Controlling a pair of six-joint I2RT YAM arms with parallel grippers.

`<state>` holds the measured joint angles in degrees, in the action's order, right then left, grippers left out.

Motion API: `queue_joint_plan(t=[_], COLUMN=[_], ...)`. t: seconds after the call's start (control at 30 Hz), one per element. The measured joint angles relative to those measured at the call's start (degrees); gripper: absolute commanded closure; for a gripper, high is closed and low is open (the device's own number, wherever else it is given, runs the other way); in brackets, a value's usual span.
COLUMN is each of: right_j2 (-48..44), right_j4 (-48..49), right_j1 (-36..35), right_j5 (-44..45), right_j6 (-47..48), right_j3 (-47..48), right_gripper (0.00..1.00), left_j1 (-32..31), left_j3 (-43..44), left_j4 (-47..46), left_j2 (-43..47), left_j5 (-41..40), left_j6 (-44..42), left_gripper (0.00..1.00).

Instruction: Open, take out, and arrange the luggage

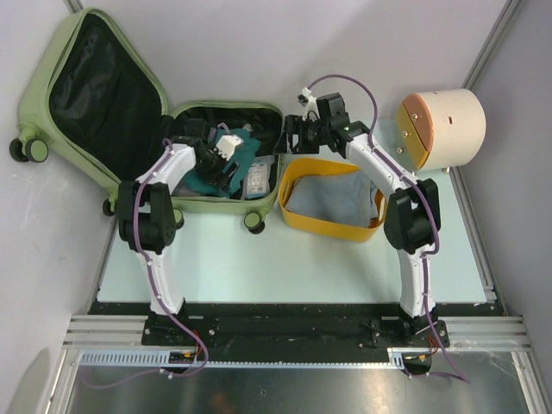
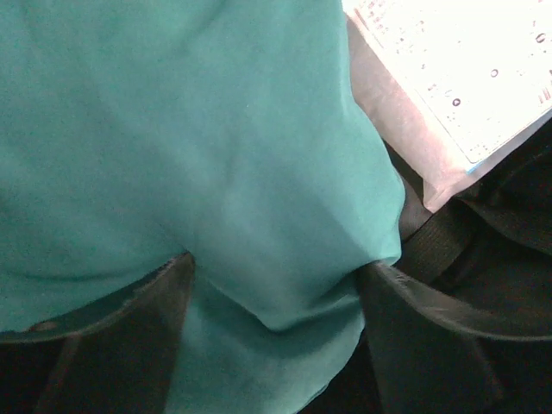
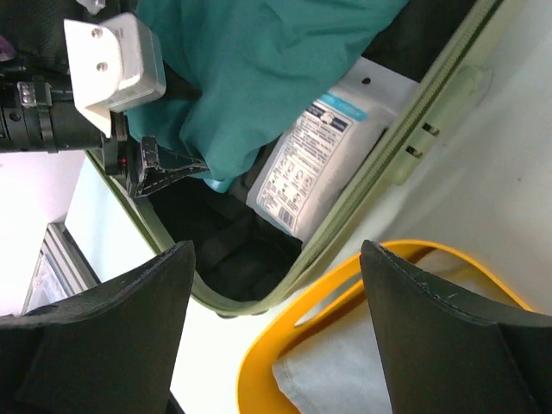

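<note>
Inside the luggage (image 1: 39,86), the open left gripper (image 2: 276,267) straddles the cloth (image 2: 172,129) directly beneath; the open right gripper (image 3: 276,254) is farther.

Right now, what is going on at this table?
The suitcase lies open on the table. The left gripper is down inside it, jaws wide apart with a teal cloth between them, not yet gripped. The right gripper hovers over the suitcase's right edge, beside the yellow basket, jaws open and empty. A white packet lies in the suitcase next to the cloth.
</note>
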<state>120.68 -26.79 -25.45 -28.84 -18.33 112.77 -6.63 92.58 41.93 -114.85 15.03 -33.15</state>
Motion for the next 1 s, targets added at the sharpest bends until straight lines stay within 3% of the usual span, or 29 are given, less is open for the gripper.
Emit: queue_joint_plan(t=[0.03, 0.2, 0.27, 0.3, 0.4, 0.63, 1.0], right_j2=[0.37, 2.32, 3.5, 4.26, 6.56, 11.37, 16.96], right_j4=[0.5, 4.5, 6.29, 7.08, 9.88, 14.01, 26.1], right_j1=[-0.13, -1.86, -2.84, -3.32, -4.76, -7.21, -9.6], right_j5=[0.0, -0.13, -0.17, -0.24, -0.37, -1.09, -2.19], right_j6=[-0.15, -2.78, -4.24, -4.94, -5.81, -6.8, -16.17], right_j3=[0.26, 0.52, 0.74, 0.98, 1.77, 3.61, 4.52], right_gripper=[0.18, 0.18, 0.18, 0.18, 0.17, 0.12, 0.02], left_j1=[0.0, 0.5, 0.87, 1.11, 2.1, 5.25, 8.15], left_j3=[0.39, 2.75, 3.45, 3.91, 5.75, 8.5, 9.27], left_j4=[0.15, 1.27, 1.55, 1.66, 1.68, 0.94, 0.85], left_j2=[-0.17, 0.42, 1.31, 1.81, 3.17, 3.54, 3.5], left_j5=[0.24, 3.41, 5.01, 5.86, 8.46, 13.42, 18.67], left_j6=[0.22, 1.51, 2.64, 3.45, 5.55, 9.2, 10.71], left_gripper=[0.42, 0.61, 0.73, 0.84, 0.95, 0.99, 1.0])
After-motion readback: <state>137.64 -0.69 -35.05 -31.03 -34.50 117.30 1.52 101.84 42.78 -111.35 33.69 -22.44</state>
